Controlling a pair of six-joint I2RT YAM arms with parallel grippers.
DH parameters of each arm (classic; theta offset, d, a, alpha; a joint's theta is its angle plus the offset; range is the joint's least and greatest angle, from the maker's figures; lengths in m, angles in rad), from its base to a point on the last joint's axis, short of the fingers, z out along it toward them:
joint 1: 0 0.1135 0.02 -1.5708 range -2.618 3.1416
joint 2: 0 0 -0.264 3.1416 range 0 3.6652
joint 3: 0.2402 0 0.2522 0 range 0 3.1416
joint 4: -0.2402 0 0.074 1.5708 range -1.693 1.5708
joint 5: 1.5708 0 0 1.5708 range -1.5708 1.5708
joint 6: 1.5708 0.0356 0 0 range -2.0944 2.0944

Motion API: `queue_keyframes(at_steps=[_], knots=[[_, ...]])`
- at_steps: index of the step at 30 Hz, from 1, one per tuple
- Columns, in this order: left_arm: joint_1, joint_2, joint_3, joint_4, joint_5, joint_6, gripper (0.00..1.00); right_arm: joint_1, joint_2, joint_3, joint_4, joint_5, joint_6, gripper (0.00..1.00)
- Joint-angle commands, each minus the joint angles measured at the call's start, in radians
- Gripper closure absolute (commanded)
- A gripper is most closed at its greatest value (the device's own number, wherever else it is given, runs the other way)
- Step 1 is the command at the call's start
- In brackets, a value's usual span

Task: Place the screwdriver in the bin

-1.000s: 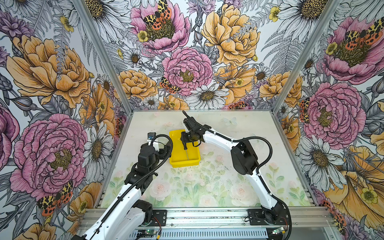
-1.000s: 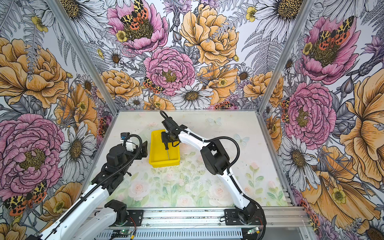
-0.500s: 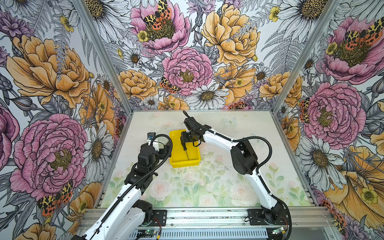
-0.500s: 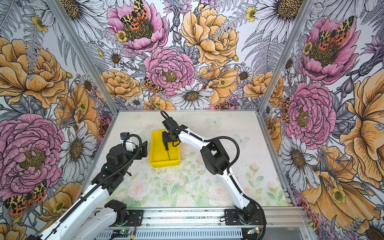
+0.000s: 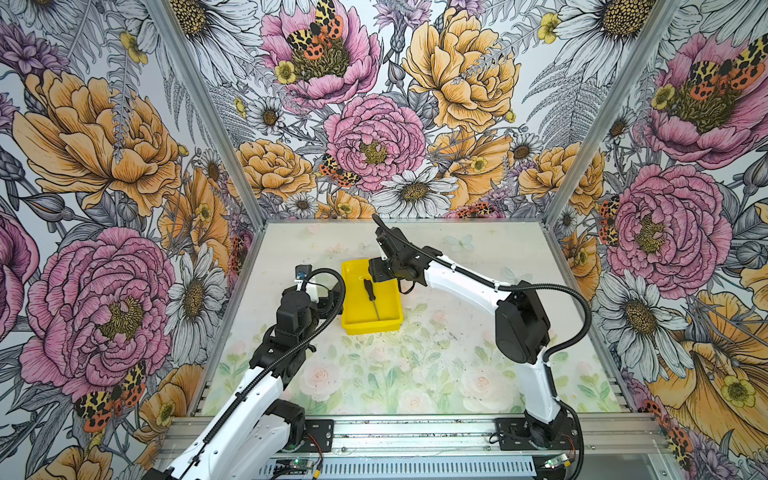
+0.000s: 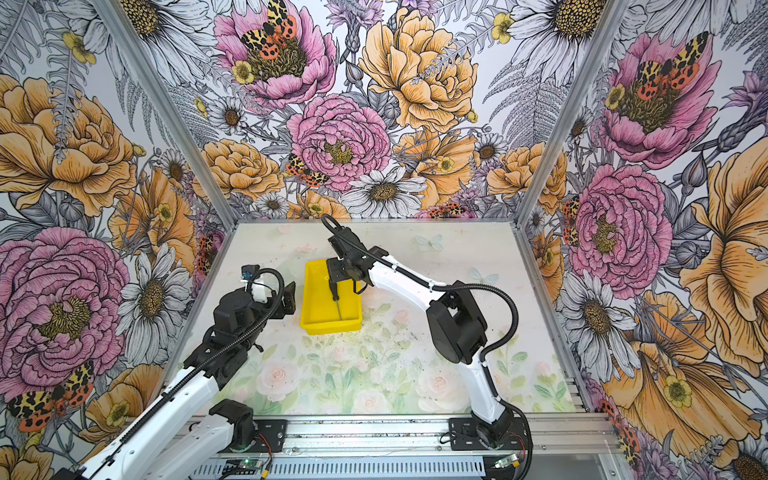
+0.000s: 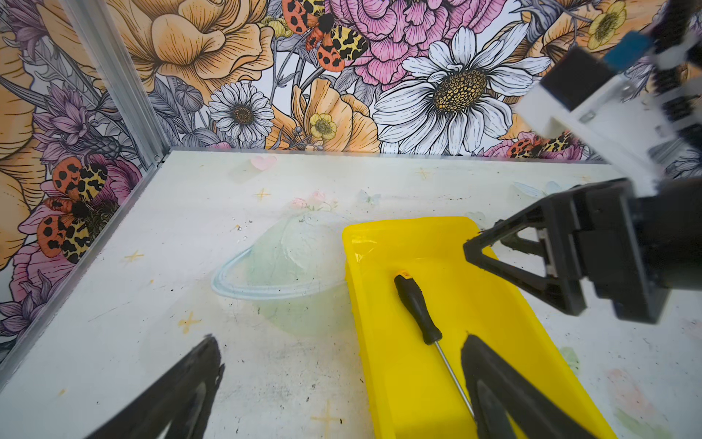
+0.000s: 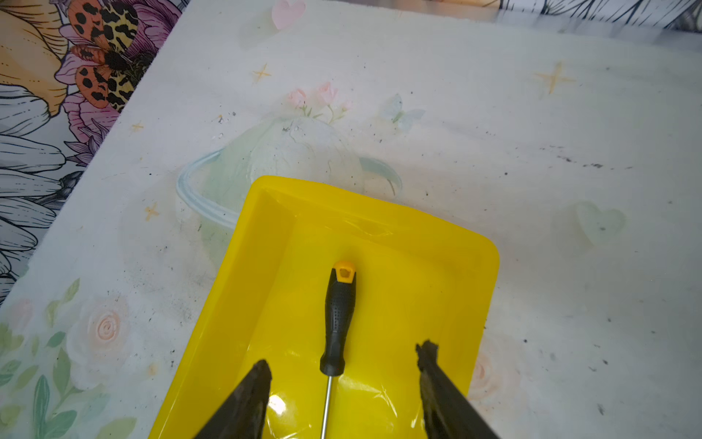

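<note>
Since the earlier frames the right tool has spread its fingers and let go of the screwdriver, which a second ago hung pinched over the bin; the arm itself has shifted to the right. In the right wrist view the two dark fingertips stand wide apart on either side of the black handle, touching nothing, with the thin shaft running back between them.

The screwdriver now lies flat on the glossy floor of the bin, orange-yellow cap toward the far short wall, shaft pointing at the near wall. In both top views it sits lengthwise, roughly along the middle of the yellow tray, wholly inside the rim. Nothing of it hangs over an edge.

The left tool hovers at the bin's near left side, its fingers spread, one above the bench and one over the tray's inside near the shaft, holding nothing. It seems to play no part in the placing.

By my judgement the task itself is done: the screwdriver is in the bin and released. What is left is only tidying away, lifting the right tool clear of the tray without brushing the handle, and drawing both arms back.
</note>
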Motion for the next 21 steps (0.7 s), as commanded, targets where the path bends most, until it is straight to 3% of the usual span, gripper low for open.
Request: queue_keyframes(at_steps=[1,9,15,17,21], knots=[[-0.009,-0.002,-0.016,0.03,0.0,-0.015,0.01,0.012,-0.087,-0.063,0.007,0.075,-0.035,0.33],[-0.023,-0.006,-0.027,0.042,-0.016,-0.013,0.01,0.012,-0.32,-0.349,0.096,0.091,-0.081,0.25],[-0.033,-0.007,-0.032,0.041,-0.045,-0.009,0.01,0.013,-0.553,-0.629,0.159,0.24,-0.137,0.14],[-0.034,0.0,-0.03,0.041,-0.054,-0.011,0.01,0.01,-0.627,-0.702,0.162,0.287,-0.143,0.01],[-0.038,0.004,-0.03,0.036,-0.056,-0.001,0.01,-0.013,-0.757,-0.811,0.164,0.328,-0.138,0.01]])
